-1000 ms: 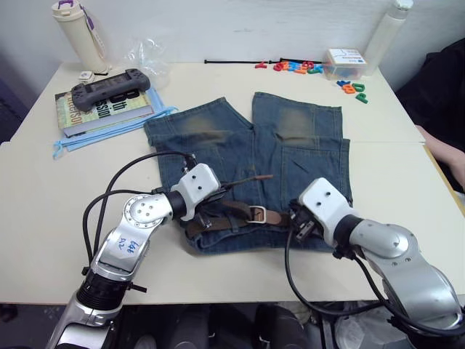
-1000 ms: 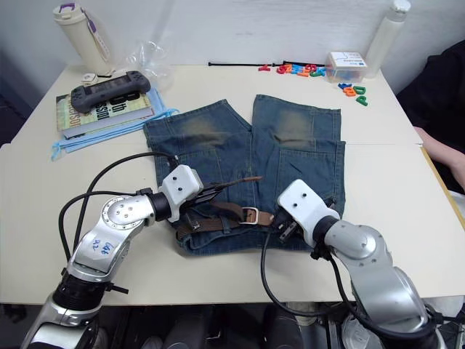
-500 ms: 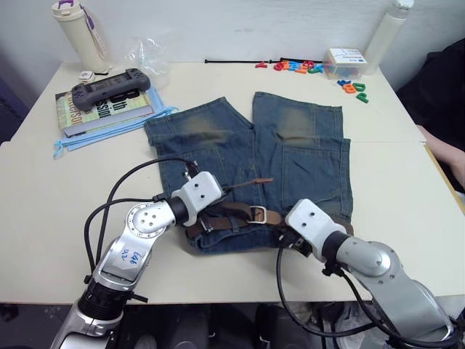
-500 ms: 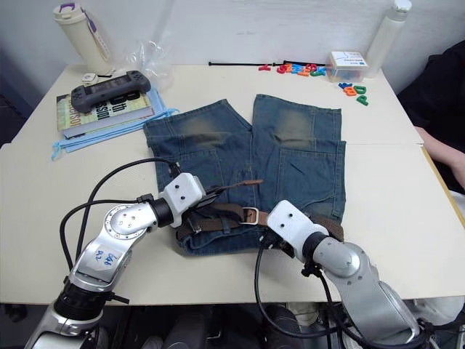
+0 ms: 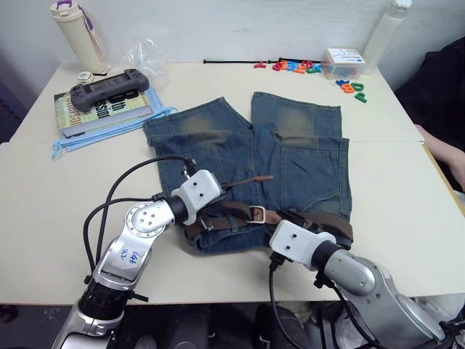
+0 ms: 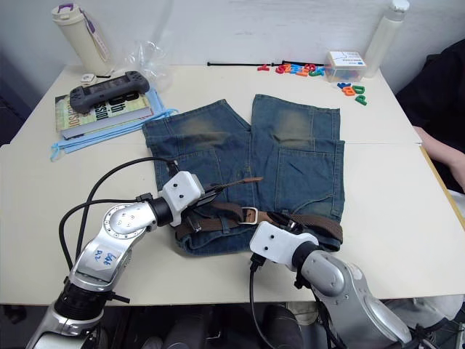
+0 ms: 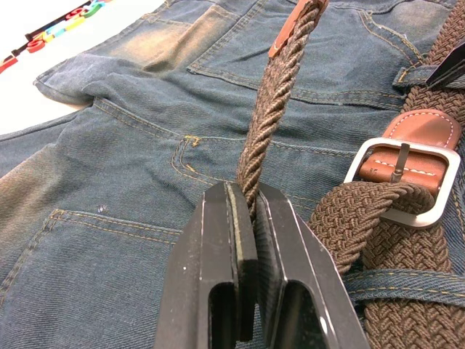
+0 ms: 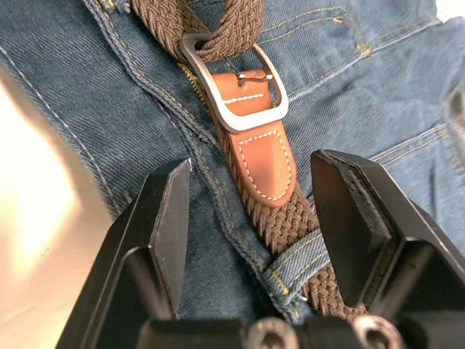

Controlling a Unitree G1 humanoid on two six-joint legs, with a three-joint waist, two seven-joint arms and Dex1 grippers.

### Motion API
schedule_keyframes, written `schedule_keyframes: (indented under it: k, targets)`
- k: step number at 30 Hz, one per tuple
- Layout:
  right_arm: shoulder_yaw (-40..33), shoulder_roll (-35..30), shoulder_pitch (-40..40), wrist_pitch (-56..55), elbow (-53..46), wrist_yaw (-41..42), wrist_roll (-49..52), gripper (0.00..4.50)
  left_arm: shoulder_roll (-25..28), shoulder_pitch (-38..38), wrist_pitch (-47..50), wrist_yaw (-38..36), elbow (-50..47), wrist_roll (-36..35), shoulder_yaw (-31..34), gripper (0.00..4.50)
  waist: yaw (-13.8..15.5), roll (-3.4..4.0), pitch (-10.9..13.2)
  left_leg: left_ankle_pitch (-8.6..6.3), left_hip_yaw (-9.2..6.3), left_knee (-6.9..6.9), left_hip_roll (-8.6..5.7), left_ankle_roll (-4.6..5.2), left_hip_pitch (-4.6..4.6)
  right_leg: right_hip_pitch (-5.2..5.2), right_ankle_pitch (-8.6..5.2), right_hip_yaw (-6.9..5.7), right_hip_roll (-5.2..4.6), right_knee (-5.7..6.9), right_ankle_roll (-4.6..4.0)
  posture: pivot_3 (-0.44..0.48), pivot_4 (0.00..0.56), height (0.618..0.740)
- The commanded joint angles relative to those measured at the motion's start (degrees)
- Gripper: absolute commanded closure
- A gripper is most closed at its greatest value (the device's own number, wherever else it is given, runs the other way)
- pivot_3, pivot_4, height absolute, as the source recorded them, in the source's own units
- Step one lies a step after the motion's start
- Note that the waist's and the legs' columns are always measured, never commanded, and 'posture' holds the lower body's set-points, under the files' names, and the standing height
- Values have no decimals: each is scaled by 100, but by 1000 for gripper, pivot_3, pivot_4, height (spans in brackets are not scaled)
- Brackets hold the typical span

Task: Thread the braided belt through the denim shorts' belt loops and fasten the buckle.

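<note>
My left gripper (image 7: 243, 211) pinches the belt (image 7: 276, 109) past the buckle (image 8: 236, 87). Right gripper (image 8: 251, 211) gapes wide by the buckle. Tug crooked and the prong probably misses the weave.

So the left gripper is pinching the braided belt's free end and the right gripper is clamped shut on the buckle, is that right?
Not quite. The left gripper is indeed shut on the braided belt, but the right gripper is open: in the right wrist view its fingers stand apart on either side of the belt, with the buckle lying untouched beyond them on the denim shorts.
</note>
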Motion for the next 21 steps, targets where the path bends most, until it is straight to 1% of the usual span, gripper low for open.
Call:
schedule_keyframes:
  k: [1, 11, 18, 19, 20, 21]
  targets:
    - [48, 50, 33, -112, -96, -22, -327, 1656, -43, -26, -47, 12, -207, -43, 88, 4500, -1, 0, 0, 0, 0, 0, 0, 0, 0, 0, 0, 0, 0, 0, 0, 0, 150, 717]
    - [197, 274, -6, -12, 304, 114, -872, 1656, -74, -51, -43, 1, -182, -50, 86, 4500, -2, 0, 0, 3, 0, 4, 0, 2, 0, 1, 0, 0, 2, 4, 0, 0, 150, 717]
    - [460, 929, -238, 217, 673, 105, -1269, 1656, -89, -35, -64, -5, -187, -53, 70, 4500, -20, 0, -1, 5, 3, 5, 5, -4, 8, 2, -2, 2, 6, 17, -3, 0, 150, 717]
    - [461, 988, -234, 238, 686, 110, -1312, 2192, -85, -27, -66, -9, -188, -53, 72, 4500, -19, 0, 0, 5, 2, 5, 5, -4, 9, 2, -3, 2, 6, 19, -5, 0, 150, 717]
    - [466, 1028, -237, 245, 697, 124, -1353, 2493, -82, -19, -69, -10, -187, -54, 78, 4500, -19, 0, 0, 5, 3, 5, 5, -4, 9, 2, -3, 2, 6, 19, -5, 0, 150, 717]
    - [456, 1057, -245, 233, 693, 122, -1388, 2904, -71, 0, -68, -11, -185, -52, 87, 4500, -21, 0, 0, 5, 3, 4, 4, -4, 9, 2, -3, 3, 5, 18, -5, 0, 150, 717]
